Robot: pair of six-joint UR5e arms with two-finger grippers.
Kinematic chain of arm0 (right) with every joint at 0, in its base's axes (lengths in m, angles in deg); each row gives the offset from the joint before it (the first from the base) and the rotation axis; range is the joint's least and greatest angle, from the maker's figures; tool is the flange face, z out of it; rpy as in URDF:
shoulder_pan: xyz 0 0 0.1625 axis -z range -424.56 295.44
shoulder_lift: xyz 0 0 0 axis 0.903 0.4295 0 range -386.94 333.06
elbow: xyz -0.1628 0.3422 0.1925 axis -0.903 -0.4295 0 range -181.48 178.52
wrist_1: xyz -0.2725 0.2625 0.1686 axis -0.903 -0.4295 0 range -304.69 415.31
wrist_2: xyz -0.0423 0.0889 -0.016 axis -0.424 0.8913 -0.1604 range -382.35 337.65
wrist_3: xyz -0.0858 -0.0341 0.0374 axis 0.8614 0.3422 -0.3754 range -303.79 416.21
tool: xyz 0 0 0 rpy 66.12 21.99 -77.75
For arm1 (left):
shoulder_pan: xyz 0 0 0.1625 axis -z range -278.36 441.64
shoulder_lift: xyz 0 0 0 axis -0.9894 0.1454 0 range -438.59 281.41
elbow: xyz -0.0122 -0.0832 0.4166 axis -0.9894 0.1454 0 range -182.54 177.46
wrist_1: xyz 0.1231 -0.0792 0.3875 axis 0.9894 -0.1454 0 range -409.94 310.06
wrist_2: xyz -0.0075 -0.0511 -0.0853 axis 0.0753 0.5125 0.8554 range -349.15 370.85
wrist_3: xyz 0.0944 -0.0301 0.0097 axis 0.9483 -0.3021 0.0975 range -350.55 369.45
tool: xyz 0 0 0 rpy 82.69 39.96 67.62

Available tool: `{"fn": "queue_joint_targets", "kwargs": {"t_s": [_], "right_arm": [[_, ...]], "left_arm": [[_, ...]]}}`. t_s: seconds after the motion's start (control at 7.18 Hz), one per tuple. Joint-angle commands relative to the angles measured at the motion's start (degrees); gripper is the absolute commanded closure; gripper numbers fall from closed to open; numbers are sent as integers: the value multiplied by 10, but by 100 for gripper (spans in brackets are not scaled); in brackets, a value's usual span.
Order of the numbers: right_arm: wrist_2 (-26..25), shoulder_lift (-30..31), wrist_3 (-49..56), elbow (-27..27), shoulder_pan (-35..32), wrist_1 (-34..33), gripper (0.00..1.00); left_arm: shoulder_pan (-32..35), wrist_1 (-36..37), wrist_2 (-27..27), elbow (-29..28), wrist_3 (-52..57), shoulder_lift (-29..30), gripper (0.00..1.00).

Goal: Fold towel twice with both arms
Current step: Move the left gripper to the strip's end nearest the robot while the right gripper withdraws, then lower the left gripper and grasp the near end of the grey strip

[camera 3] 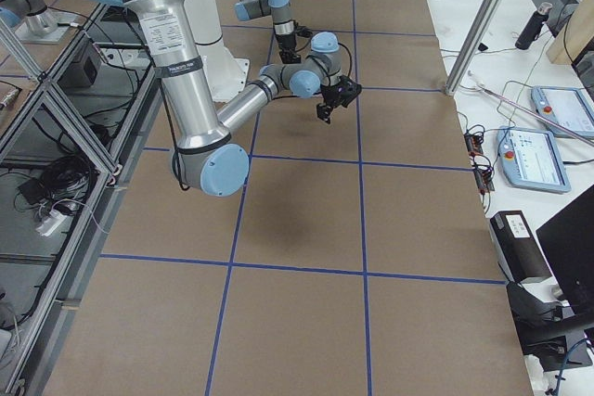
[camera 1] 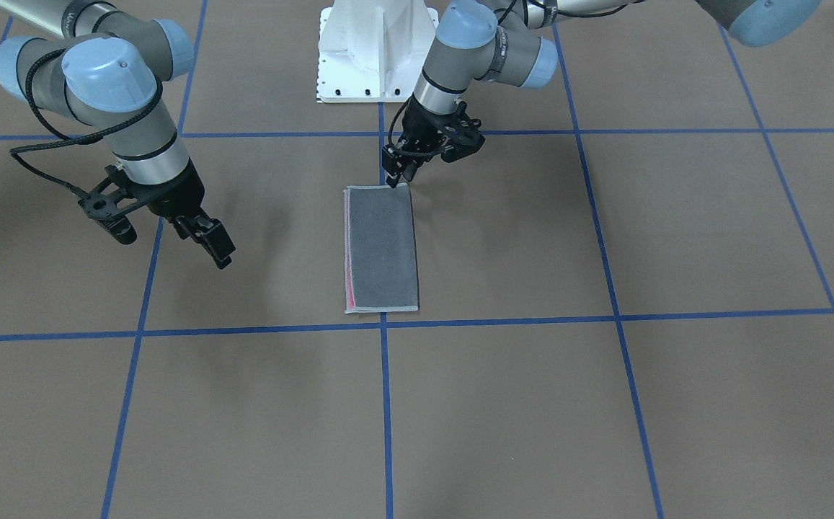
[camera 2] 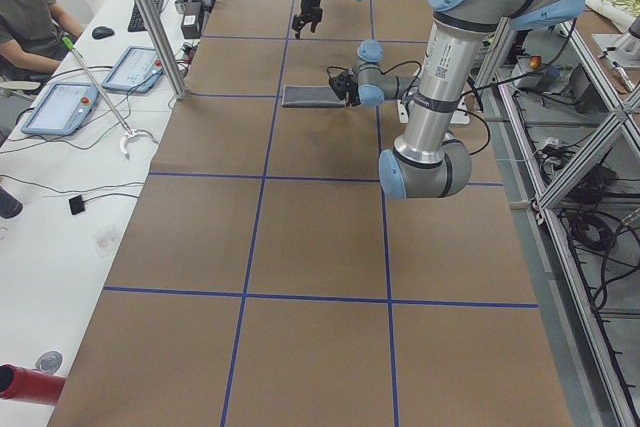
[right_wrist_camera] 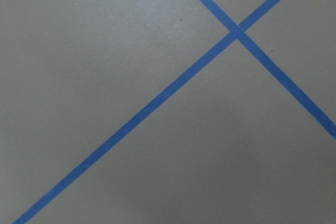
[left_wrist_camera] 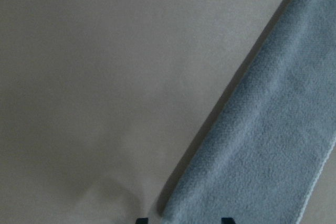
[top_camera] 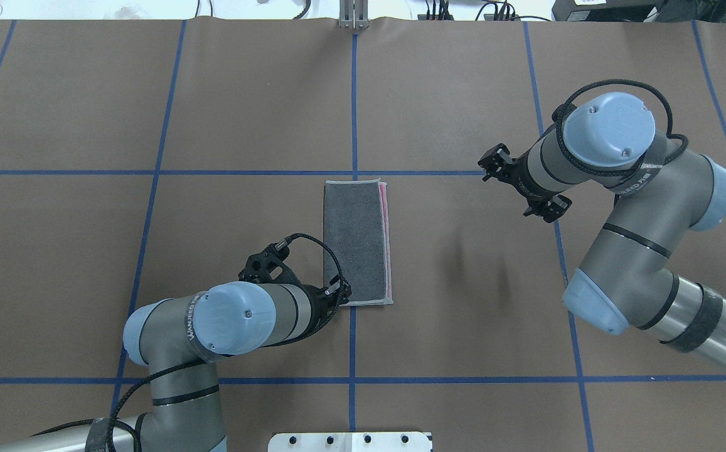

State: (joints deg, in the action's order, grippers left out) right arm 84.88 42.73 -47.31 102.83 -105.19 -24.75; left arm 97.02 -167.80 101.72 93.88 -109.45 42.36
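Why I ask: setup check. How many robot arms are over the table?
2. The left arm has its fingers at the towel's robot-side corner; the right arm hangs apart, off the towel's pink-edged side.

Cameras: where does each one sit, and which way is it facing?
Front-facing: across the table, facing the robot, steeply down; towel, left arm, right arm, white base.
Overhead: behind the robot, looking forward; both arms, left claw at the towel's near corner.
Exterior left: table's left end; left arm nearest.
Exterior right: opposite end; right arm nearest.
Left wrist: down onto towel; fingertips at frame bottom.
Right wrist: down onto blue tape; no claw visible.
Shared: front-facing and overhead both show the whole towel.
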Motion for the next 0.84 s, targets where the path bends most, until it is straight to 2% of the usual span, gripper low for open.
{"fn": "queue_joint_targets", "kwargs": {"t_s": [0.0, 0.7], "right_arm": [[0, -1, -4, -3, -1, 0, 0], [0, 0, -5, -3, 0, 0, 0]], "left_arm": [[-4, 4, 0, -1, 0, 0, 55], [3, 4, 0, -6, 8, -1, 59]]}}
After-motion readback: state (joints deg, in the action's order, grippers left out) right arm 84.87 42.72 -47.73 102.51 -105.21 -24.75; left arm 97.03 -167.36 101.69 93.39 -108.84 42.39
